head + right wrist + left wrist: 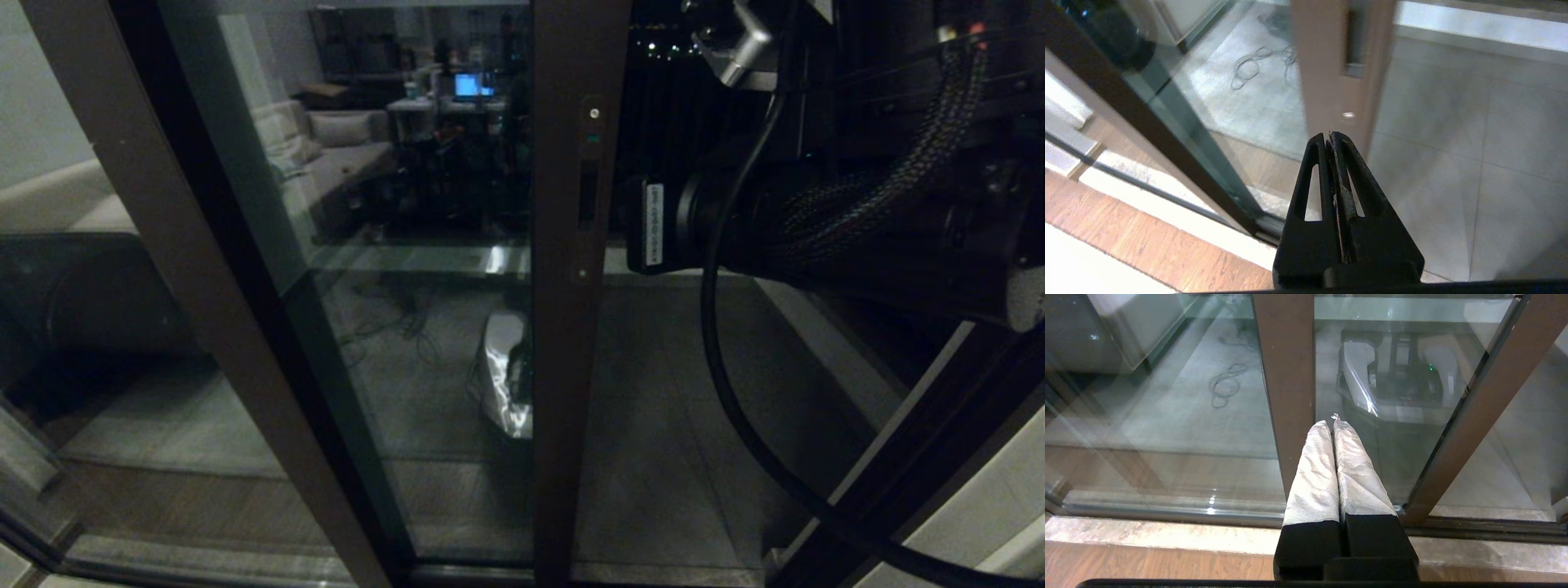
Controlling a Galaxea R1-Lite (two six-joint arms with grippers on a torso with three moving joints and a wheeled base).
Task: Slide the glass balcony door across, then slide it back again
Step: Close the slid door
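Observation:
The glass balcony door stands partly slid across. Its brown edge stile carries a narrow handle slot and small screws. My right arm reaches in from the right to that stile's edge, where the fingers are hidden in the head view. In the right wrist view my right gripper is shut and empty. Its tips lie against the stile, just below a screw and the slot; contact cannot be told. My left gripper is shut with white-wrapped fingers and points at the glass beside a plain brown stile.
Right of the door stile an open gap shows the tiled balcony floor. A second slanted brown stile stands at the left. The floor track and stone sill run along the bottom, with wood flooring in front. My base is mirrored in the glass.

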